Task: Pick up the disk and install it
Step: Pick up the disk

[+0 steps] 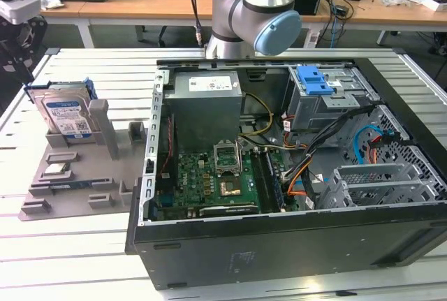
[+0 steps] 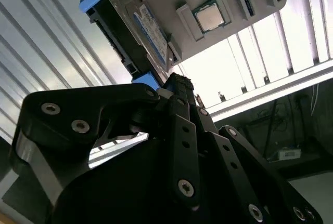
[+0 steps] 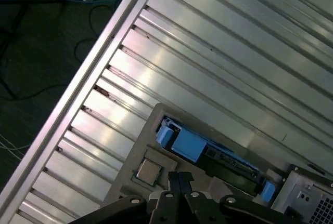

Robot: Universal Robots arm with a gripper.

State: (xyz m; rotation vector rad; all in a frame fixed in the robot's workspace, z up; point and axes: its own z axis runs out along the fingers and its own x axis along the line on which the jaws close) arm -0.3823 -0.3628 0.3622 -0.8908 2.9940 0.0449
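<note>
Disk (image 1: 66, 114) not picked yet. It stands on edge in a slot of the grey fixture (image 1: 77, 189) on the desk (image 1: 84, 259), on the exterior view's left of the open case (image 1: 279, 245), well apart from the bay with the blue latch (image 1: 314, 81).

Pincer (image 3: 180, 178) is off the disk, with the disk's top edge beyond the tips in both wrist views. Fingers look pressed together, nothing between them.

Risks, as I judge them:
- Tips are together, so coming down like this means they'd hit the disk's top edge, not straddle it.
- The blue frame is plastic. A grip on it could flex or slip, and an off-centre grip would let the disk swing.
- The slot holds only the bottom edge, so a side nudge could tip the disk or jam it.
- Chip (image 2: 210, 17) sits on the same fixture near the disk and is easy to knock.
- Loose cables (image 1: 328, 147) run in the case near the bay, so there's a snag risk on the way in.

Orientation: flat faces are upright and the label face points toward the exterior camera. In the first wrist view the disk is edge-on, blue frame corners at both ends. Long axis looks to lie level, along the fixture's far edge. Not certain, since the slot hides the bottom.
</note>
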